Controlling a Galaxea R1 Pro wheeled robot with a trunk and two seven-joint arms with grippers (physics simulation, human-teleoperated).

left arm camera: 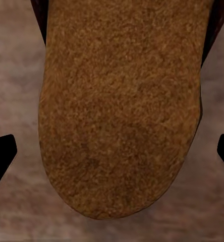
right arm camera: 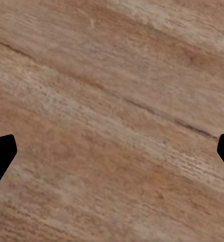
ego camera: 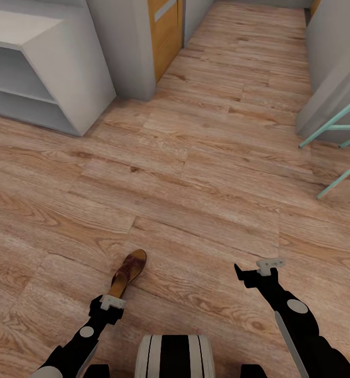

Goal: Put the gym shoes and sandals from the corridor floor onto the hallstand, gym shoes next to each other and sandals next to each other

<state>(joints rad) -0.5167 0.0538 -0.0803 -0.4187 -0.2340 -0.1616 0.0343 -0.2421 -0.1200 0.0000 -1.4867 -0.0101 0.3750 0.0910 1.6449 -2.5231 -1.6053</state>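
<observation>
one sandal (ego camera: 126,273) lies on the corridor floor (ego camera: 206,173) just ahead of the robot, near the lower middle of the head view, its toe end pointing away and slightly to the right. its tan-brown footbed faces up, with dark brown leather around the far end. the left claw (ego camera: 112,303) hangs right over the sandal's near end, which it hides in the head view. in the left wrist view the footbed (left arm camera: 119,106) takes up most of the picture, its rounded end lying between the two dark fingertips (left arm camera: 1,156), which stand wide apart at either edge with floor showing between them and the sandal; the left claw is spread wide and has hold of nothing.

the right claw (ego camera: 248,274) hovers over bare wood planks, well apart from the sandal, on the robot's right. the right wrist view shows plank grain (right arm camera: 112,116) with the fingertips (right arm camera: 1,156) again far apart at the edges, so this claw too is spread wide and carries nothing.

a pale grey-white open shelving unit (ego camera: 49,79) stands on the floor at the far left, against the wall. thin mint-green bars (ego camera: 335,126) slant at the far right. a yellow-orange door (ego camera: 165,31) shows beyond the grey wall corner.
</observation>
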